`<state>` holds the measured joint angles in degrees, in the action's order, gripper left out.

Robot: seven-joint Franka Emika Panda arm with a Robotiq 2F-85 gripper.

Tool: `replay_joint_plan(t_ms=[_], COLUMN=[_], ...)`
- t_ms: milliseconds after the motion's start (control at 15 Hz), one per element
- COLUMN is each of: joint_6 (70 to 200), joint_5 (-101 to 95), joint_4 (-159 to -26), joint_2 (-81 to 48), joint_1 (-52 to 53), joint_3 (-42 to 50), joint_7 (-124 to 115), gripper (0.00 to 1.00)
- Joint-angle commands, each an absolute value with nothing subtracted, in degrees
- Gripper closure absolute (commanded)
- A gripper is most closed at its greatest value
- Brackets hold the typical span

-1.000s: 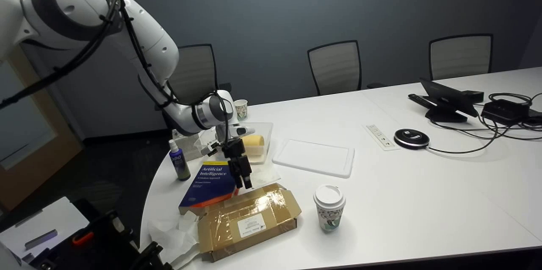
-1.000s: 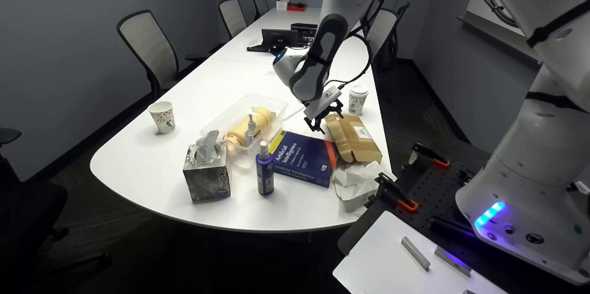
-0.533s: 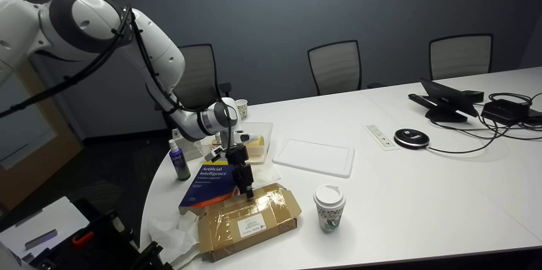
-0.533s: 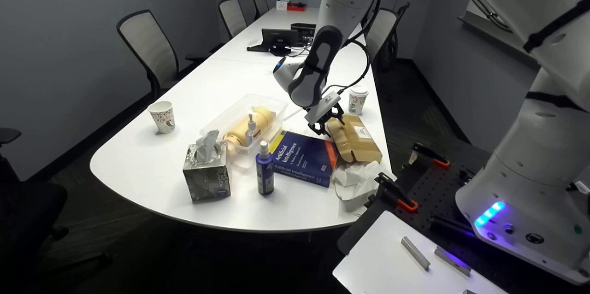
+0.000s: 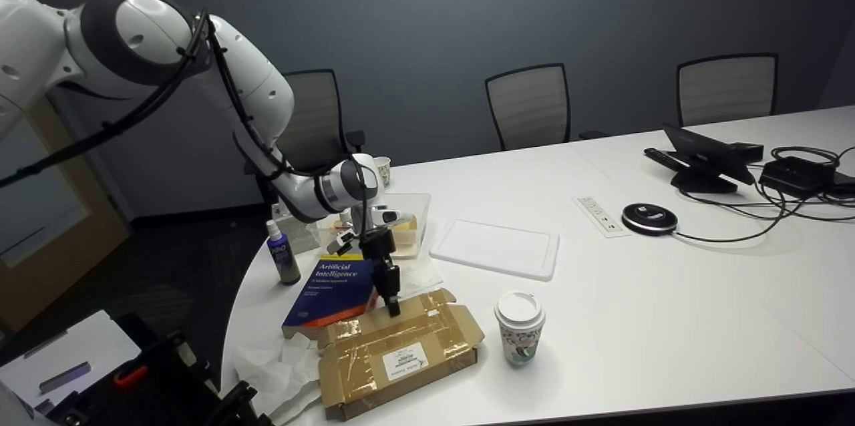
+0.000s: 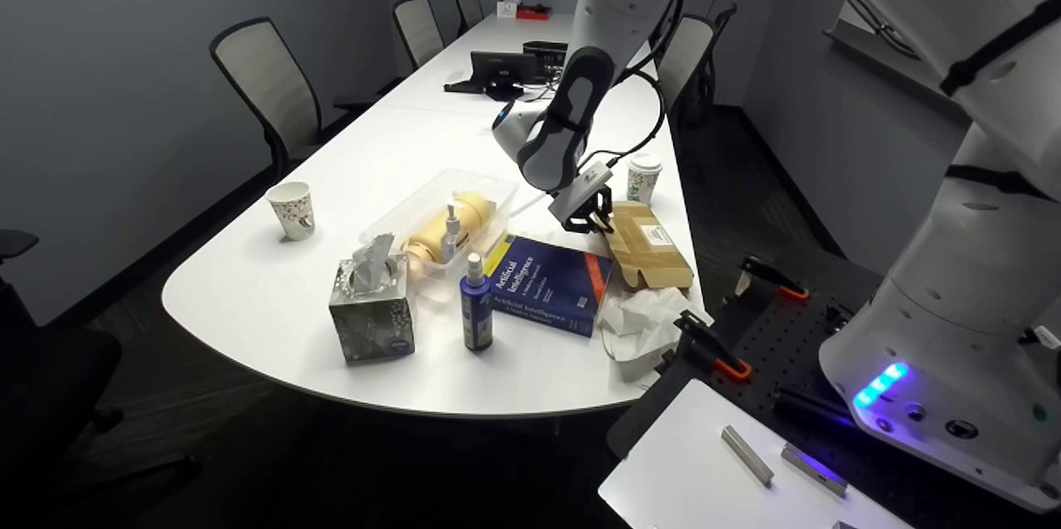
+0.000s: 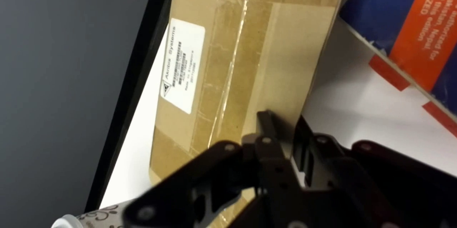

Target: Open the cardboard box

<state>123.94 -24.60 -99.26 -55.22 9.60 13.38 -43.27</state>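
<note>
Flat on the white table lies the cardboard box (image 5: 434,332), tan, taped over, with a white label (image 5: 405,360) on top. Its top also fills much of the wrist view, where the flap along one long edge (image 7: 289,63) is pale and bare. My gripper (image 7: 282,117) straddles that edge, one finger (image 7: 266,124) over the cardboard and the other behind it, with the flap between them and the jaws drawn nearly together. In an exterior view the gripper (image 6: 600,224) points down at the box's book-side edge. The box's inside is hidden.
A dark blue book (image 5: 334,289) lies close beside the box. Past its far end stands a lidded paper cup (image 5: 520,329); crumpled white paper (image 6: 642,326) sits at its near end. A clear tub (image 6: 390,218), spray bottle (image 6: 477,305) and tissue box (image 6: 371,317) stand beyond the book.
My gripper has come down to the box edge and its fingers have closed around the flap. The box has shifted slightly away from the book, toward the table's edge.
</note>
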Motion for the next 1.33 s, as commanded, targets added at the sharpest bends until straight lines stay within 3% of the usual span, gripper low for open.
replay_joint_plan(t_ms=[0,600,1267], joint_6=[123.29,131.2,158.74], joint_5=[-22.45,-18.44,-14.65], joint_4=[-100.33,-110.21,-131.06], joint_2=[-52.22,-40.92,-26.47], joint_1=[9.62,5.17,0.52], joint_3=[14.36,16.39,17.1], joint_7=[-43.87,-43.82,-38.33], gripper=[1.0,0.99,0.99])
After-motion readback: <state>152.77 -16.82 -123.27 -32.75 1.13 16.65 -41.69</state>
